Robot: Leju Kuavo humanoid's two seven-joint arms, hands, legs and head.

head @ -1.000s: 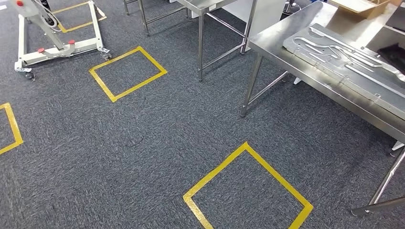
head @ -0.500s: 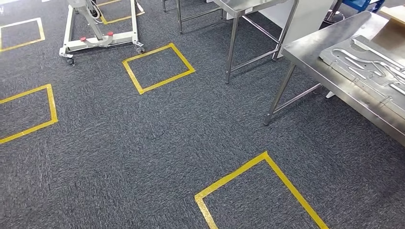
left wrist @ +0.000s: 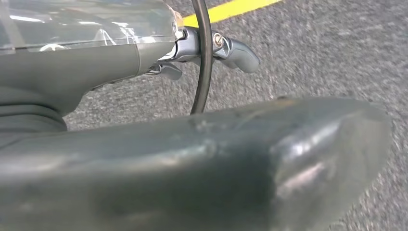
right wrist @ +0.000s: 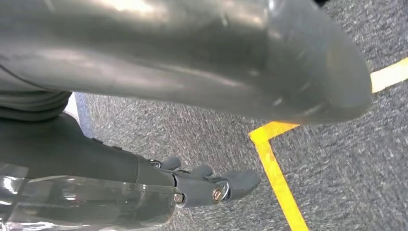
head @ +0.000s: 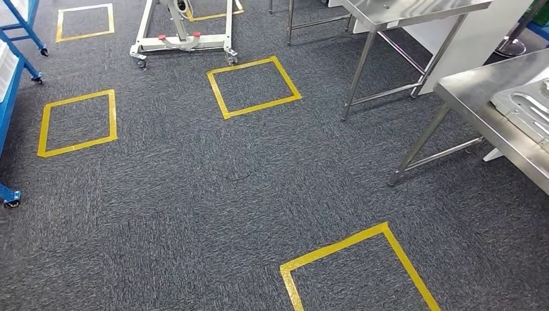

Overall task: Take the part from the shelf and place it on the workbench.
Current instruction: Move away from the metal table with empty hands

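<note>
The whole head view has shifted since the earlier frames, so the camera has turned and the fixtures themselves are not taken to have moved. The workbench (head: 482,107) is now seen at the right edge, where earlier it filled much of the upper right. On it a grey metal plate (head: 527,110) with raised, curved contours is seen, cut off by the frame edge; whether this is the part cannot be told. A second steel table (head: 414,10) stands beyond it.

A blue wheeled rack (head: 8,78) has come into sight at the left edge; its shelves are largely cut off and no part can be made out on it. A white wheeled frame (head: 184,42) with red knobs is seen at the top, further right than before.

Yellow taped squares are marked on the grey carpet (head: 194,194): one nearest the camera (head: 359,272), one near the steel table's legs (head: 254,86), one to the left (head: 78,123) and one at the top left (head: 84,21).

The left hand (left wrist: 235,48) is seen over carpet in the left wrist view, with its fingers extended and nothing held. A dark cable (left wrist: 202,57) crosses in front of it. The right hand (right wrist: 216,185) is likewise seen over carpet beside a yellow tape corner (right wrist: 269,139), fingers extended and nothing in its grasp.
</note>
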